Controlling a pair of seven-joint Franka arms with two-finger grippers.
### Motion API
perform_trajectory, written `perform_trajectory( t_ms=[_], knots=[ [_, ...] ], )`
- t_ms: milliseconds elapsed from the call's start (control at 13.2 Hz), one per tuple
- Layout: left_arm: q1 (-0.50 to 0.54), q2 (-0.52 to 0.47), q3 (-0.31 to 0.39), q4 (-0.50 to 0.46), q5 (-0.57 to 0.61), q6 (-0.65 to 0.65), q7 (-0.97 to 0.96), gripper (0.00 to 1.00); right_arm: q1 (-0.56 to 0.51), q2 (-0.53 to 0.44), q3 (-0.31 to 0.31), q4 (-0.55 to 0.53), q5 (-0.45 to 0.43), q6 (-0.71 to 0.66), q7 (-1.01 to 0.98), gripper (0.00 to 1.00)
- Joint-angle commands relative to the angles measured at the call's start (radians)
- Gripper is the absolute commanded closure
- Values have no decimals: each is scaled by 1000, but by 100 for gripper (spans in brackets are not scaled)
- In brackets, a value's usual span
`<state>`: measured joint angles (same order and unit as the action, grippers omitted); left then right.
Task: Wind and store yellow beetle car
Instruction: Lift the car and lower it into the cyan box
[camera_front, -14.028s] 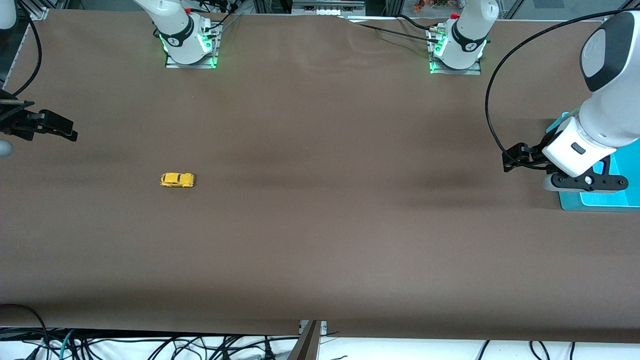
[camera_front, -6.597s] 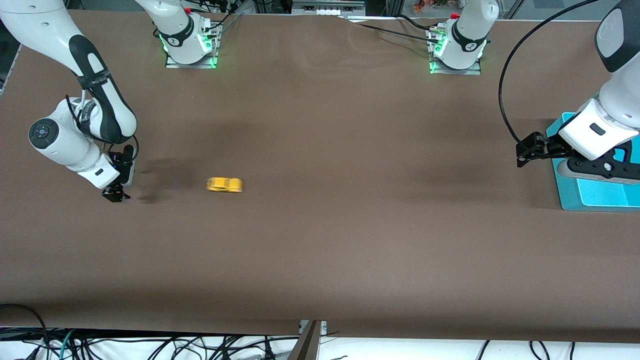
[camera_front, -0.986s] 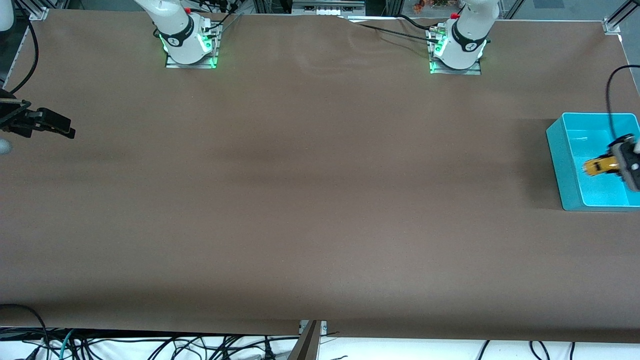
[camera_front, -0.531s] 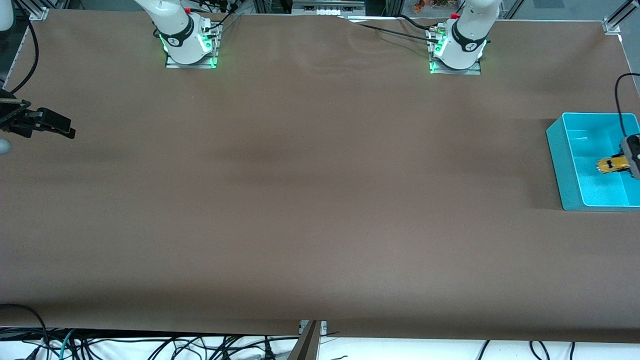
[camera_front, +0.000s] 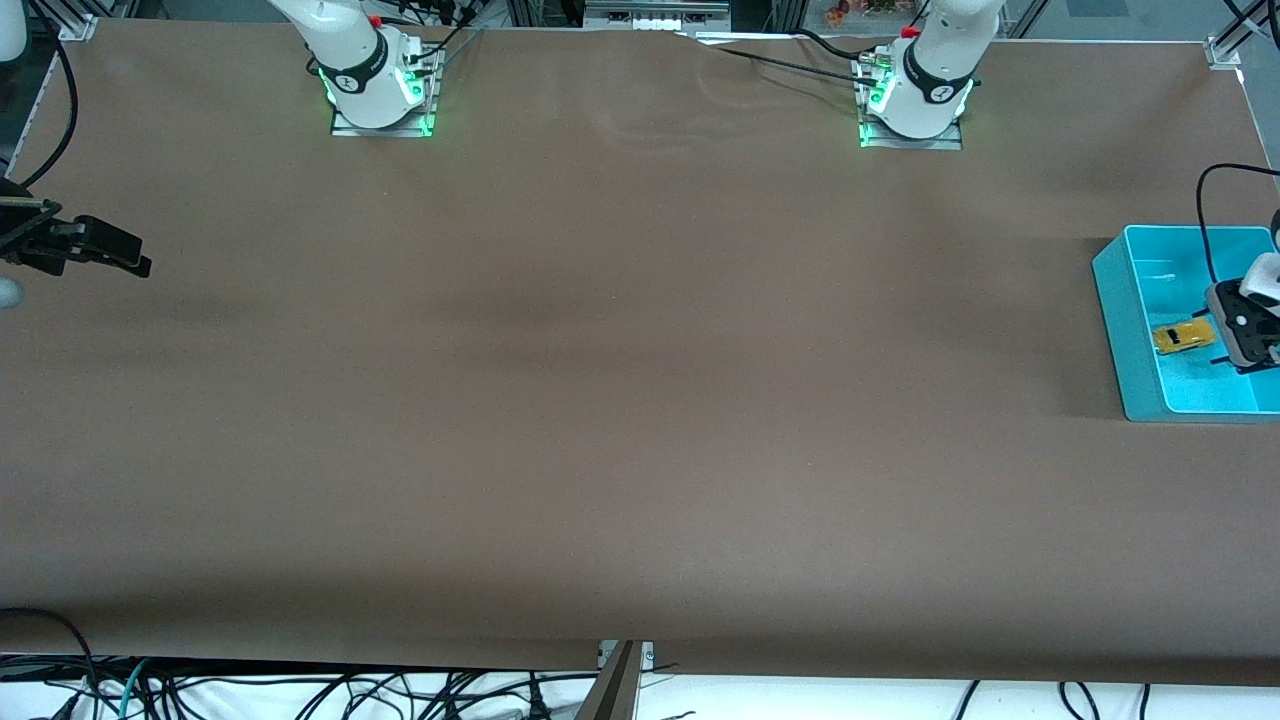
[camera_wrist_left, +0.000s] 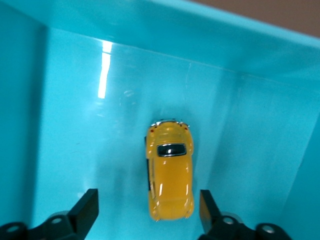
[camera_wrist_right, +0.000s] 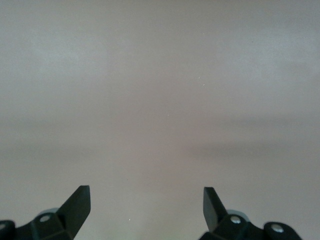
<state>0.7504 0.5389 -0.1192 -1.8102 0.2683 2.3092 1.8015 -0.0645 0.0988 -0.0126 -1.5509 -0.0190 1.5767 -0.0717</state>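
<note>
The yellow beetle car (camera_front: 1183, 337) lies on the floor of the teal bin (camera_front: 1128, 330) at the left arm's end of the table. My left gripper (camera_front: 1232, 342) hangs open over the bin. In the left wrist view the car (camera_wrist_left: 169, 177) sits on its wheels below and between the spread fingers (camera_wrist_left: 86, 207), touching neither, and my left gripper (camera_wrist_left: 148, 202) holds nothing. My right gripper (camera_front: 138, 262) waits open and empty over the table at the right arm's end. In the right wrist view my right gripper (camera_wrist_right: 146, 197) has only bare table under it.
The bin's walls (camera_wrist_left: 150, 30) stand clear of the car on all visible sides. The brown table cover (camera_front: 620, 380) stretches bare between the two arms. Cables hang below the table edge nearest the front camera (camera_front: 300, 690).
Half a second ago the left gripper held the car over the bin. Now its fingers are open and the car lies on the bin floor. The right arm has not moved.
</note>
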Motion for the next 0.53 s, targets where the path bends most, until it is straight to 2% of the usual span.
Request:
perform_trajectory(
  t_ms=[0, 76, 152, 303, 455],
  knots=[
    [-5, -85, -84, 119, -44, -234, -74, 0, -8, 9, 5, 22, 14, -7, 12, 0],
    [-22, -80, -120, 205, -46, -338, -130, 0, -8, 9, 5, 22, 14, -7, 12, 0],
    [-40, -77, -126, 262, -58, -397, -215, 0, -8, 9, 5, 22, 14, -7, 12, 0],
    [-97, -77, -126, 325, -151, -486, -393, 0, -8, 9, 5, 22, 14, -7, 12, 0],
    [-182, -77, -126, 392, -188, -598, -558, 0, -8, 9, 5, 22, 14, -7, 12, 0]
  ],
)
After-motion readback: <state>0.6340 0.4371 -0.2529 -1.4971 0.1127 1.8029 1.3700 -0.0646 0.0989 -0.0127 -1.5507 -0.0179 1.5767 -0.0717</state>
